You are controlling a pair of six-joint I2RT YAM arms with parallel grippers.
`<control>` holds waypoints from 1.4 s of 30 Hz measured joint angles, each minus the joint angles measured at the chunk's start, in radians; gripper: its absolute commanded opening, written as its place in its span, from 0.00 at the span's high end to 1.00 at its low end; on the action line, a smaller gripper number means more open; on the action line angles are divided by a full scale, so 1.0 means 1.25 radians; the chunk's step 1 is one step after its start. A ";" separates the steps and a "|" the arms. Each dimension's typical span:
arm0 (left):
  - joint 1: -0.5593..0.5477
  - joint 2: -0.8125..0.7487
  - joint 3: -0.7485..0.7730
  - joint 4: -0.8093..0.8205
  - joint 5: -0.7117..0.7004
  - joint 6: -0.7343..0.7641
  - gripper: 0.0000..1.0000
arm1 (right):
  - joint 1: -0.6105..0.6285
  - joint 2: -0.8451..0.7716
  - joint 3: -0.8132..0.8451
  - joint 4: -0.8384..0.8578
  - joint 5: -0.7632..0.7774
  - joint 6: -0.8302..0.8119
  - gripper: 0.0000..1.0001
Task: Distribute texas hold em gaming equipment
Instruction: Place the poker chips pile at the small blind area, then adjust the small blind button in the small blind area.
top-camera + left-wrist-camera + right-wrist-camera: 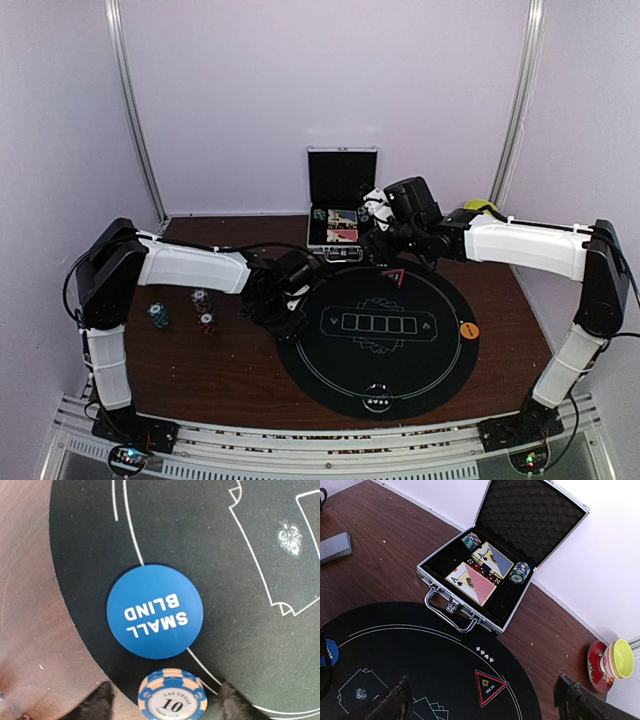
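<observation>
A blue round "SMALL BLIND" button point(155, 611) lies on the black mat's point(250, 645) left edge. Just below it a stack of blue-and-cream striped "10" poker chips stands between my left gripper's point(167, 707) open fingers point(97, 703), which do not touch it. In the top view this gripper point(290, 304) is at the mat's left rim. My right gripper point(378, 238) is open and empty above the mat's far edge, near the case; its fingers point(385, 702) frame a red-edged "ALL IN" triangle point(490, 686). A grey-backed card deck point(335, 547) lies on the table.
The open silver case point(452, 611) holds two card decks, dice and chip stacks point(519, 572). Loose chips point(158, 315) lie on the wood at the left. An orange button point(468, 329) sits at the mat's right rim. A yellow-green cup on a red saucer point(615, 660) stands at the back right.
</observation>
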 measured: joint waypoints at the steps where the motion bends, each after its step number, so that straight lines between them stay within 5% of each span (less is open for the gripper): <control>1: 0.000 0.000 0.000 0.000 -0.004 -0.002 0.16 | 0.000 0.000 0.000 0.000 0.000 0.000 0.00; 6: -0.001 0.002 0.024 -0.007 -0.017 -0.002 0.08 | 0.000 0.000 0.000 0.000 0.000 0.000 0.00; 19: -0.001 0.119 0.178 -0.020 -0.075 0.019 0.08 | 0.000 0.000 -0.005 0.004 -0.008 0.000 0.00; 42: 0.005 0.120 0.181 -0.042 -0.205 0.021 0.09 | 0.000 0.000 -0.010 0.004 -0.020 0.000 0.00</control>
